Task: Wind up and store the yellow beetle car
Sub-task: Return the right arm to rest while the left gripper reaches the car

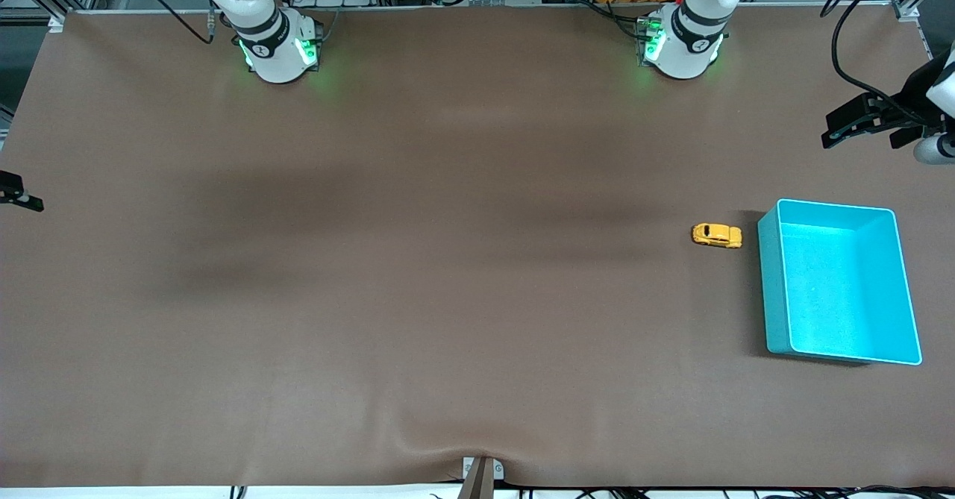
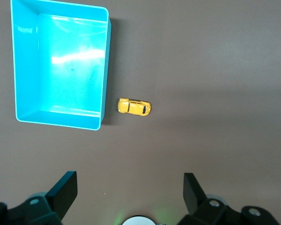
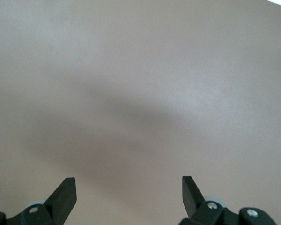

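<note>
Front view: the tabletop (image 1: 373,297) is seen to carry the teal bin (image 1: 776,290) toward the left arm's end, with the yellow beetle car (image 1: 717,236) set just beside it, its long axis running along the table's length. The left end effector (image 1: 858,122), fingers spread and empty, is held nearest. The right end effector (image 3: 129,194), likewise spread, moves well apart.
</note>
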